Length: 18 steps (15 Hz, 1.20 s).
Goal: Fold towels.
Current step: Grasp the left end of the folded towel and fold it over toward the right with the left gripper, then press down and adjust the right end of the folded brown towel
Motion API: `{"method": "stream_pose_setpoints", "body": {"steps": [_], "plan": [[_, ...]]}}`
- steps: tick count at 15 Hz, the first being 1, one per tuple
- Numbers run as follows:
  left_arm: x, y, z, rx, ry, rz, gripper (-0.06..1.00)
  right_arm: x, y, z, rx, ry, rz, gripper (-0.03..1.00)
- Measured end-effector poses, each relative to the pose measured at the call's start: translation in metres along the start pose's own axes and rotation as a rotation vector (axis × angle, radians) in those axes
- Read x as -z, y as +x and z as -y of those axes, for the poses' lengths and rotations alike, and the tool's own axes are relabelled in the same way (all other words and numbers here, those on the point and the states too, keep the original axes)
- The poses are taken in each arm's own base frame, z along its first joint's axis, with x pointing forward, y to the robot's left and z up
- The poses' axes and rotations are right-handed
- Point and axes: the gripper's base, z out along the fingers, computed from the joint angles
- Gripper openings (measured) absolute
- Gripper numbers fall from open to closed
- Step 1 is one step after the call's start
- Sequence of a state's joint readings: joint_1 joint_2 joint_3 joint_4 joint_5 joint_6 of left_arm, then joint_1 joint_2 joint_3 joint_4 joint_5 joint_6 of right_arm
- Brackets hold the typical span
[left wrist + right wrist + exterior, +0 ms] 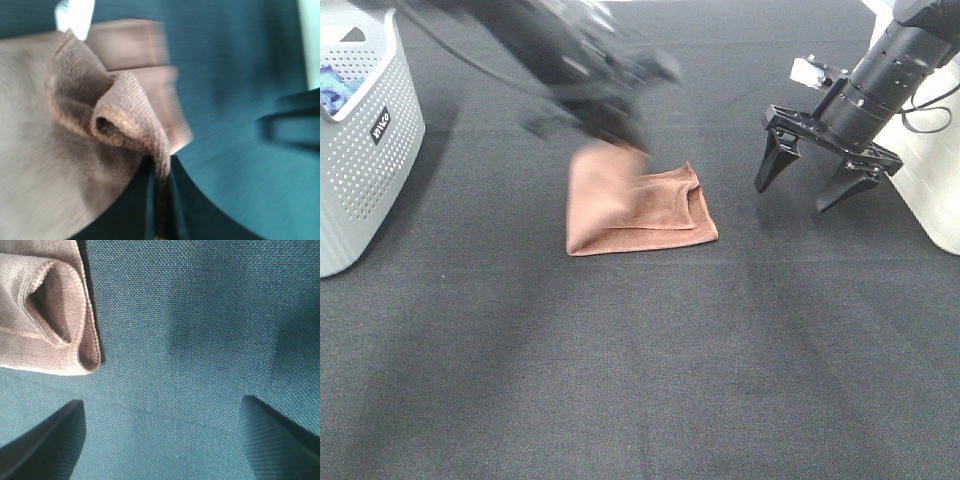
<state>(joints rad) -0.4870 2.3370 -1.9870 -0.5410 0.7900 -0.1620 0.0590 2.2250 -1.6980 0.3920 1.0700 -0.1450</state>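
Observation:
A brown towel [635,210] lies folded on the black table, near the middle. My left gripper [610,135] is blurred by motion at the towel's far left corner. In the left wrist view it [159,200] is shut on a lifted, curled edge of the towel [75,100]. My right gripper [792,198] hangs open and empty just right of the towel, a little above the table. In the right wrist view its fingers [45,445] stand wide apart, and the towel's folded corner [45,315] lies beyond them.
A white perforated basket [360,140] stands at the left edge with something blue inside. A white container [932,170] stands at the right edge behind the right arm. The table is covered in black cloth [640,380].

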Motion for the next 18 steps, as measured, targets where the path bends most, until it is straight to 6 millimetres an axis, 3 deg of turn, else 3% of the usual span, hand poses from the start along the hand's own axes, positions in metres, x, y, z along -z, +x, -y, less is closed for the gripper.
{"method": "stream_pose_setpoints", "body": {"steps": [3, 4, 7, 9, 11, 13, 15, 18], "plan": [[-0.035, -0.001, -0.001, 0.078, 0.026, 0.036, 0.06, 0.0, 0.0, 0.0, 0.0, 0.0, 0.0, 0.79], [-0.044, -0.003, -0.002, 0.141, 0.048, 0.056, 0.18, 0.0, 0.0, 0.0, 0.0, 0.0, 0.0, 0.79], [-0.05, -0.004, 0.005, 0.219, 0.113, 0.092, 0.53, 0.0, 0.0, 0.0, 0.0, 0.0, 0.0, 0.79], [-0.05, -0.006, 0.01, 0.225, 0.136, 0.124, 0.61, 0.0, 0.0, 0.0, -0.001, -0.003, 0.0, 0.79], [-0.047, -0.007, 0.01, 0.202, 0.138, 0.133, 0.61, 0.0, 0.0, -0.002, -0.011, -0.019, 0.002, 0.79], [-0.026, -0.022, 0.003, 0.047, 0.112, 0.177, 0.62, 0.0, -0.001, -0.009, -0.026, -0.098, 0.014, 0.79], [-0.002, -0.036, -0.01, -0.079, 0.06, 0.191, 0.62, 0.002, -0.004, -0.029, -0.008, -0.274, 0.05, 0.79], [0.028, -0.051, -0.038, -0.128, -0.025, 0.17, 0.62, -0.003, -0.004, -0.074, 0.126, -0.454, 0.105, 0.79]]}}
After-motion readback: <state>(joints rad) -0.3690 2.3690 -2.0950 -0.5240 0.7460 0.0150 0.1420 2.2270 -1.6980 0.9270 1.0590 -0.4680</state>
